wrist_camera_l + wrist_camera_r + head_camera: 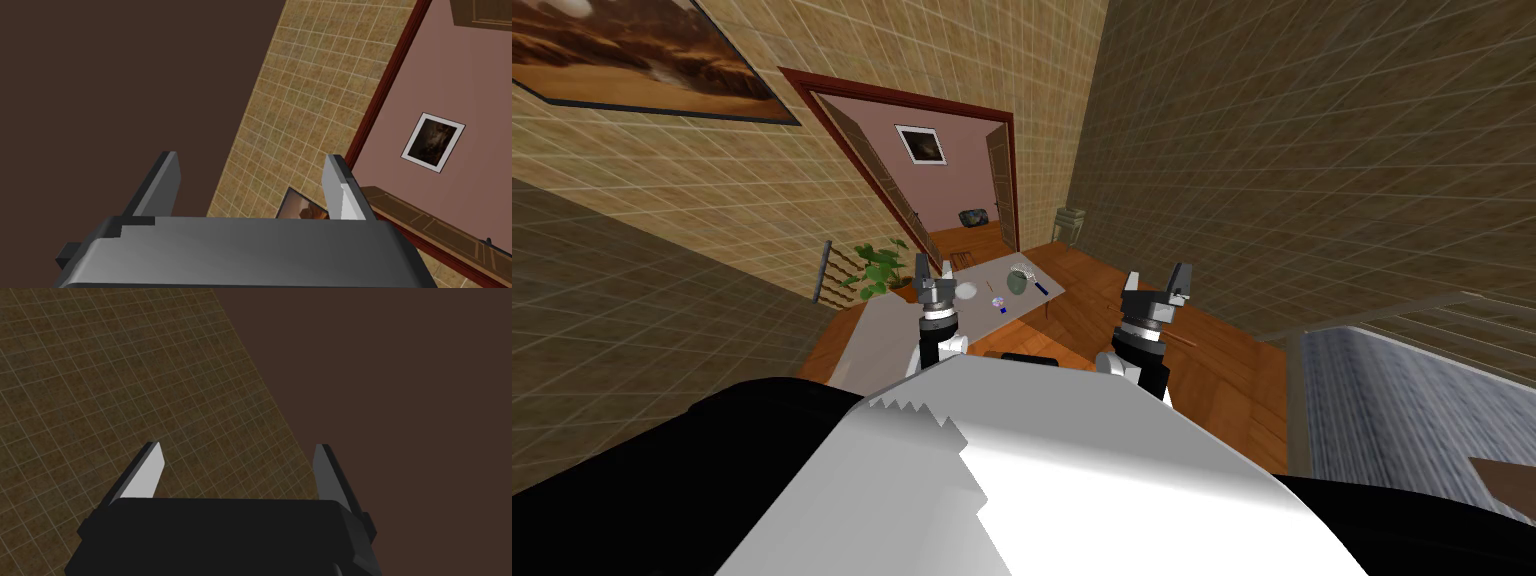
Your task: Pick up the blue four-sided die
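- Standing off from the tabletop [1027, 300], the robot holds both arms raised in front of it, claws tipped upward. I take this for a carrying pose, keeping the arms clear of the things laid out while it gets into reach.
- Left claw [934, 268] sits over the near left part of the tabletop, blades wide apart with nothing between them. The left wrist view [250, 167] shows the same wide gap.
- Right claw [1155, 280] hangs off to the right of the tabletop, over wooden floor. It is also spread wide and empty, as the right wrist view [237, 453] confirms.
- The blue die [1003, 310] lies on the tabletop as a small blue speck, near the left claw and to its right, well apart from the right claw. The left arm looks the likelier one to reach for it.
- Near it are a green mug [1017, 284], a whisk [1024, 270] behind the mug, a white dish [964, 291] and a blue pen [1041, 288]. They look loosely scattered, so the die has open room on most sides.
- Hard to make out:
  - The die is too small to read its faces or how it rests.
  - A paler lilac fleck [996, 300] lies just beside it, and I cannot tell whether they touch.
  - The left forearm cuts across the near tabletop.
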Motion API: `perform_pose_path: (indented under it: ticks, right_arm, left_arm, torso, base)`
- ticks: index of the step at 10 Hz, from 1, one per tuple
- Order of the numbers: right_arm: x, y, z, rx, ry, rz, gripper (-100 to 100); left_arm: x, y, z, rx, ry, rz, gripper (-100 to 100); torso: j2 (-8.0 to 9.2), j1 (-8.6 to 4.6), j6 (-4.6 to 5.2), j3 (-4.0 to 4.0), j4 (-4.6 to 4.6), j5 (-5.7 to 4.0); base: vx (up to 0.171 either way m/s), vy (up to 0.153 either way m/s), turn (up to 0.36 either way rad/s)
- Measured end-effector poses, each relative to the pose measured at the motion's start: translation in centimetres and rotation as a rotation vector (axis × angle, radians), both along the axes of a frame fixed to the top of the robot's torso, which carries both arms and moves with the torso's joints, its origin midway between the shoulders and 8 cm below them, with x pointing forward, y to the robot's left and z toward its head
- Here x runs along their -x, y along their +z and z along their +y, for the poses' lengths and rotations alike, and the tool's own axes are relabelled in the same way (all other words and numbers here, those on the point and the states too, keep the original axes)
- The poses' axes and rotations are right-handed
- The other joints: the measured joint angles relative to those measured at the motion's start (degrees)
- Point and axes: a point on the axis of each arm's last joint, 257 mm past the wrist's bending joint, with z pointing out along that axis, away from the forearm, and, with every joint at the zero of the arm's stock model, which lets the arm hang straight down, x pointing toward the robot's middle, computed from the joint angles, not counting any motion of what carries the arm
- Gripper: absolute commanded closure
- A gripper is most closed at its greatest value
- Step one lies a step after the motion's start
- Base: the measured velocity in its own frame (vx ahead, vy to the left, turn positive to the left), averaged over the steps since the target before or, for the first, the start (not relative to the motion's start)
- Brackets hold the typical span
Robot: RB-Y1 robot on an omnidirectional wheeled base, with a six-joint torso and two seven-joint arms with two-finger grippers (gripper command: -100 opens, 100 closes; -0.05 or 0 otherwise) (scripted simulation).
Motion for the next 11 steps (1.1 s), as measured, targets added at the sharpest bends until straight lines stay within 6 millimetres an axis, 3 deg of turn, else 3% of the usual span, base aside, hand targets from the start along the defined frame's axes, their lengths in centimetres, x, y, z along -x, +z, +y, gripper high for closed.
perform_pose_path:
  ticks: [5, 11]
  right_arm:
    - [0.0, 0.0, 0.0, 0.0, 0.0, 0.0, 0]
    - [0.0, 0.0, 0.0, 0.0, 0.0, 0.0, 0]
  left_arm:
    - [-3.2, -3.4, -0.8, -0.089, -0.015, 0.112, -100]
    - [-8.6, -10.6, -1.5, -0.21, 0.012, 0.318, -100]
  torso:
    - [0.04, 0.02, 0.01, 0.02, 0.01, 0.01]
    - [-0.02, -0.02, -0.01, -0.01, -0.01, 0.0]
  base:
    - [-0.015, 0.003, -0.049]
    - [-0.004, -0.006, -0.057]
